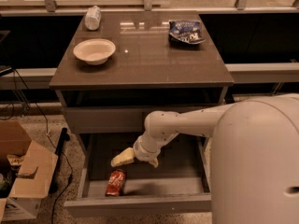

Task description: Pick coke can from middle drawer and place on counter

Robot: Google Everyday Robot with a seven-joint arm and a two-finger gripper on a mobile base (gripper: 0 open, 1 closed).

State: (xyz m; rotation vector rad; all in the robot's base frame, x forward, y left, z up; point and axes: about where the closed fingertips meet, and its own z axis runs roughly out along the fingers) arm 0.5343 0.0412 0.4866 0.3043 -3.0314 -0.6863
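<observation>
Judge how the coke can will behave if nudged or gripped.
The coke can lies on its side on the middle drawer floor, so a nudge would probably roll it. Its smooth round wall may slip or dent. The tool hangs above it, not touching.

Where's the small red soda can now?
In the camera view, the red soda can lies in the front left corner of the open grey drawer, just below the gripper.

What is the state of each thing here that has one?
middle drawer: pulled open.
coke can: lying on its side in the drawer, front left.
gripper: inside the drawer, just above the can.
bowl: upright, empty, on the counter.
chip bag: lying on the counter.
cardboard box: flaps open.
</observation>
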